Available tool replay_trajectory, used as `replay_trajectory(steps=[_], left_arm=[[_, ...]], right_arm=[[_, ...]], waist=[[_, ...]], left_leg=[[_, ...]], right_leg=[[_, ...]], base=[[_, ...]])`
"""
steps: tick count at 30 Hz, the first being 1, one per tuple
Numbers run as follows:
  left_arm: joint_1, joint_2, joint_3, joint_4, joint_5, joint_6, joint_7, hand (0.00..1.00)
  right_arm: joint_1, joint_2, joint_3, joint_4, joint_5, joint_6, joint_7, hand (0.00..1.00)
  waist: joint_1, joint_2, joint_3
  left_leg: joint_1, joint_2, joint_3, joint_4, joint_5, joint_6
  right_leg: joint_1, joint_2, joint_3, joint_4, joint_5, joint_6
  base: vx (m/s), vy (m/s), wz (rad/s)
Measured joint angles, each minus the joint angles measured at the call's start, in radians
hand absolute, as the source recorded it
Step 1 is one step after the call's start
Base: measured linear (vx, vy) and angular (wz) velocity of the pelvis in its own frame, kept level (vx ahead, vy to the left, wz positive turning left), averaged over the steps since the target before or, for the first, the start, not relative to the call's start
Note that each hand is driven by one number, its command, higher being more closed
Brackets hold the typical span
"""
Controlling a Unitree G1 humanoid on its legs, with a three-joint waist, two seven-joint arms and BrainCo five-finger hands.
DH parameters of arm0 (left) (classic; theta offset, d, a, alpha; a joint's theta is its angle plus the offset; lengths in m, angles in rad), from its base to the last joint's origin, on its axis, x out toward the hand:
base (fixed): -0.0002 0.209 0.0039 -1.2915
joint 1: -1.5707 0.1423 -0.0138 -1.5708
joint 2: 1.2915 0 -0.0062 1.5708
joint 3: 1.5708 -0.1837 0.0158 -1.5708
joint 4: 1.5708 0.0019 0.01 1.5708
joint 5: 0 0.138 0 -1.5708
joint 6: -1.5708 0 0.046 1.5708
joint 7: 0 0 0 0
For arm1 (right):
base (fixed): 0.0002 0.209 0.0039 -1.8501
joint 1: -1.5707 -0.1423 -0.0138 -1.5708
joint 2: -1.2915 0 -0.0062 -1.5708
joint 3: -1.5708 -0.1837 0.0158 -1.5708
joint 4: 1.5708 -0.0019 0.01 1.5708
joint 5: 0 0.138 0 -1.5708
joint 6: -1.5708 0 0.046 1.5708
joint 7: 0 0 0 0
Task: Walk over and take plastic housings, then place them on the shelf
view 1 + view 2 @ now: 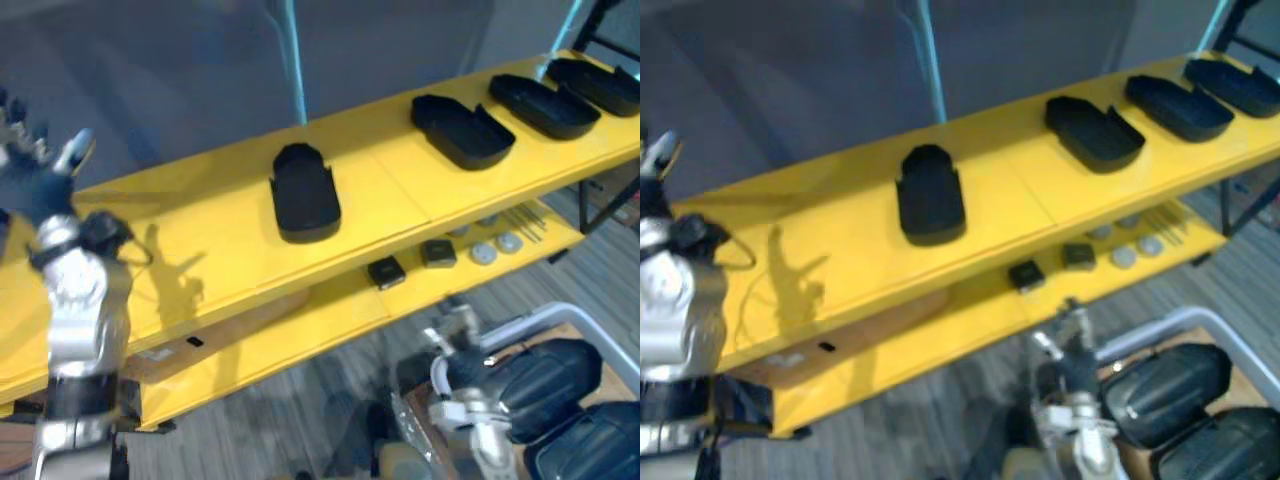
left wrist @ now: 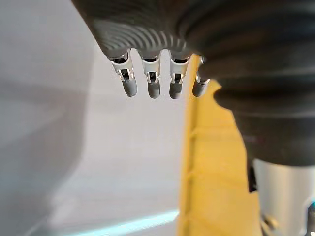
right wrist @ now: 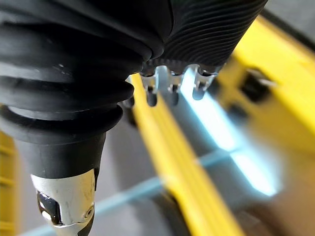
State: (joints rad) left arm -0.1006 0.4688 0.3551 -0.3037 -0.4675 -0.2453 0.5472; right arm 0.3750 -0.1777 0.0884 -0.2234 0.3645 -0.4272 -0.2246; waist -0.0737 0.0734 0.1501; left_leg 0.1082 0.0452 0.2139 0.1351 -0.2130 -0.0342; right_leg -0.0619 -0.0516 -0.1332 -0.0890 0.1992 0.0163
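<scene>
Several black plastic housings lie in a row on the top board of the yellow shelf [image 1: 200, 240]: one in the middle [image 1: 305, 192], another further right [image 1: 462, 130], and two at the far right end [image 1: 542, 104]. More black housings [image 1: 550, 385] sit in a bin at the lower right. My left hand [image 1: 45, 185] is raised over the shelf's left end, with straight fingers [image 2: 152, 83] holding nothing. My right hand [image 1: 462, 365] hangs low beside the bin, its fingers [image 3: 170, 91] relaxed and empty.
The lower yellow board carries two small black boxes [image 1: 386, 271], silver discs [image 1: 497, 245] and thin metal pins [image 1: 530, 222]. The bin's pale rim [image 1: 560, 315] stands on grey plank flooring. A dark frame [image 1: 600, 200] stands at the shelf's right end. A grey wall rises behind.
</scene>
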Motion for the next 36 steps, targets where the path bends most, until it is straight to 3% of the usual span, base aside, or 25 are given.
replay_trajectory(steps=[3, 7, 10, 11, 14, 16, 17, 18, 19, 22, 25, 28, 32, 36], left_arm=[[0.194, -0.139, 0.105, -0.079, 0.091, -0.047, 0.039, 0.00], [0.383, -0.266, 0.226, -0.061, 0.137, -0.032, 0.133, 0.00], [0.440, -0.301, 0.266, 0.122, 0.130, 0.008, 0.220, 0.00], [0.448, -0.315, 0.269, 0.233, 0.117, 0.017, 0.246, 0.00], [0.453, -0.372, 0.268, 0.509, 0.071, 0.011, 0.260, 0.00], [0.442, -0.399, 0.250, 0.718, 0.031, -0.007, 0.216, 0.00], [0.441, -0.412, 0.248, 0.797, 0.009, -0.008, 0.167, 0.00], [0.442, -0.412, 0.237, 0.834, 0.002, -0.008, 0.146, 0.00], [0.443, -0.410, 0.206, 0.934, -0.017, -0.006, 0.083, 0.00], [0.443, -0.412, 0.173, 1.093, -0.028, 0.033, -0.041, 0.00], [0.444, -0.432, 0.162, 1.173, -0.028, 0.079, -0.142, 0.00], [0.445, -0.452, 0.100, 1.233, -0.028, 0.124, -0.225, 0.00], [0.441, -0.469, 0.056, 1.272, -0.025, 0.141, -0.317, 0.00], [0.419, -0.473, 0.028, 1.278, 0.026, 0.157, -0.402, 0.00]], right_arm=[[-0.018, 0.008, -0.088, -0.091, -0.038, -0.039, -0.045, 0.00], [-0.063, 0.014, -0.188, -0.167, -0.046, -0.078, -0.058, 0.00], [-0.129, 0.011, -0.190, -0.198, -0.034, -0.078, -0.015, 0.00], [-0.172, 0.005, -0.175, -0.194, -0.023, -0.076, 0.010, 0.00], [-0.325, -0.061, -0.140, -0.132, -0.021, -0.059, 0.047, 0.00], [-0.491, -0.118, -0.094, -0.012, 0.043, 0.000, 0.078, 0.00], [-0.571, -0.136, -0.063, 0.067, 0.079, 0.051, 0.094, 0.00], [-0.604, -0.143, -0.045, 0.100, 0.095, 0.073, 0.099, 0.00], [-0.674, -0.147, 0.002, 0.165, 0.139, 0.124, 0.131, 0.00], [-0.792, -0.122, 0.129, 0.308, 0.174, 0.188, 0.189, 0.00], [-0.847, -0.065, 0.183, 0.400, 0.182, 0.218, 0.230, 0.00], [-0.867, 0.001, 0.206, 0.491, 0.186, 0.227, 0.256, 0.00], [-0.867, 0.065, 0.269, 0.536, 0.192, 0.243, 0.272, 0.00], [-0.867, 0.114, 0.330, 0.562, 0.170, 0.257, 0.248, 0.00]], waist=[[0.043, 0.003, -0.016], [0.092, -0.003, -0.038], [0.119, 0.002, -0.051], [0.124, 0.000, -0.062], [0.127, -0.011, -0.070], [0.131, -0.020, -0.065], [0.147, -0.030, -0.067], [0.158, -0.035, -0.066], [0.186, -0.043, -0.062], [0.218, -0.054, -0.056], [0.254, -0.058, -0.051], [0.249, -0.059, -0.025], [0.250, -0.074, 0.009], [0.252, -0.069, 0.019]], left_leg=[[0.016, 0.006, -0.021, -0.007, 0.006, -0.004], [0.014, 0.005, -0.062, -0.009, 0.007, -0.003], [0.007, 0.016, -0.064, -0.015, 0.002, 0.010], [0.004, 0.017, -0.067, -0.021, 0.004, 0.011], [0.000, 0.025, -0.076, -0.021, 0.010, 0.000], [-0.006, 0.029, -0.107, -0.023, 0.018, -0.013], [-0.007, 0.031, -0.123, -0.024, 0.023, -0.020], [-0.008, 0.033, -0.129, -0.026, 0.024, -0.021], [-0.011, 0.034, -0.145, -0.033, 0.031, -0.025], [-0.022, 0.032, -0.180, -0.048, 0.052, -0.034], [-0.020, 0.030, -0.186, -0.059, 0.060, -0.036], [0.000, 0.022, -0.207, -0.077, 0.066, -0.037], [0.014, 0.019, -0.206, -0.101, 0.073, -0.037], [0.016, 0.018, -0.208, -0.109, 0.073, -0.037]], right_leg=[[0.027, 0.002, -0.027, 0.000, -0.009, -0.002], [0.051, 0.001, -0.066, -0.001, -0.034, 0.002], [0.052, 0.003, -0.091, -0.001, -0.053, 0.011], [0.048, -0.001, -0.094, 0.008, -0.030, -0.007], [0.051, 0.000, -0.118, 0.000, -0.034, -0.004], [0.061, 0.000, -0.151, -0.001, -0.037, -0.005], [0.066, 0.001, -0.167, -0.001, -0.040, -0.007], [0.067, 0.002, -0.172, -0.001, -0.040, -0.010], [0.068, 0.001, -0.188, -0.001, -0.041, -0.012], [0.069, -0.005, -0.218, -0.001, -0.040, -0.012], [0.071, -0.007, -0.223, -0.001, -0.041, -0.010], [0.097, -0.017, -0.246, -0.001, -0.051, 0.004], [0.099, -0.021, -0.249, -0.001, -0.055, 0.009], [0.099, -0.022, -0.249, -0.001, -0.058, 0.013]], base=[[0.02, -0.031, 0.26], [-0.03, -0.045, 0.30], [-0.03, -0.029, 0.06], [0.00, -0.048, 0.10], [0.01, -0.057, 0.15], [0.00, -0.070, 0.38], [0.01, -0.061, 0.40], [0.01, -0.062, 0.35], [0.01, -0.042, 0.30], [0.03, -0.021, 0.38], [0.04, 0.005, 0.13], [0.02, 0.019, 0.17], [0.01, 0.006, 0.02], [0.05, -0.002, 0.03]])
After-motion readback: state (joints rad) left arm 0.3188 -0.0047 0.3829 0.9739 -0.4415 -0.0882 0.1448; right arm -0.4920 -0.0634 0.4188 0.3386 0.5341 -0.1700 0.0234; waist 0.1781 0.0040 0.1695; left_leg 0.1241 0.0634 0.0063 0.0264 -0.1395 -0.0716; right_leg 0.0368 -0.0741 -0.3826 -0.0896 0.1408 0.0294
